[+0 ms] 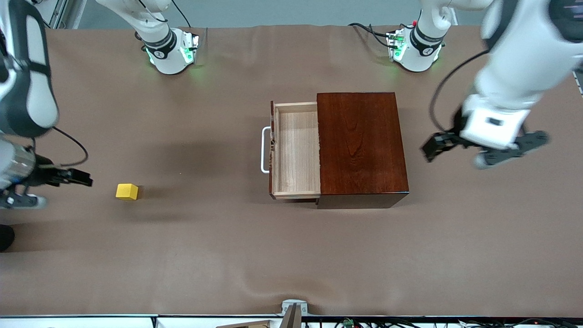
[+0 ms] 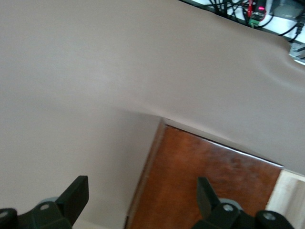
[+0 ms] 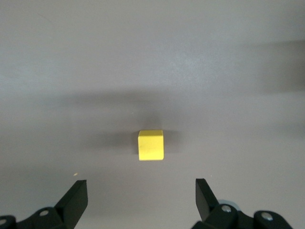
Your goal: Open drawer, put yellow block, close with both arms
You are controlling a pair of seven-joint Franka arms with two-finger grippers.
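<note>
Brown cloth covers the table point(image 1: 227, 255) from end to end, with both robot bases at the edge farthest from the front camera. Note the mahogany-coloured box point(image 1: 360, 143) near the middle of the table; its drawer point(image 1: 296, 150) stands pulled out toward the right arm's end, the pale tray bare and the white handle point(image 1: 264, 150) facing that end. Treat the opening step as done.

Locate the yellow block point(image 1: 127, 192) on the cloth, well apart from the drawer, toward the right arm's end of the table and slightly nearer the front camera than the drawer's handle. It lies flat and untouched.

Check the right gripper point(image 1: 75, 176): it hovers just beside the block, at the table's end, jaws spread wide and empty. In the right wrist view the block point(image 3: 150, 145) sits centred ahead of the two fingertips point(image 3: 76, 196).

Check the left gripper point(image 1: 485, 148): it is moving over the cloth at the left arm's end, close to the box's end, jaws spread wide and holding nothing.

Judge the pick-up step to be in hand. Next, expect the right gripper to descend so its fingers straddle the block, then close, lift and carry it over the open tray.
</note>
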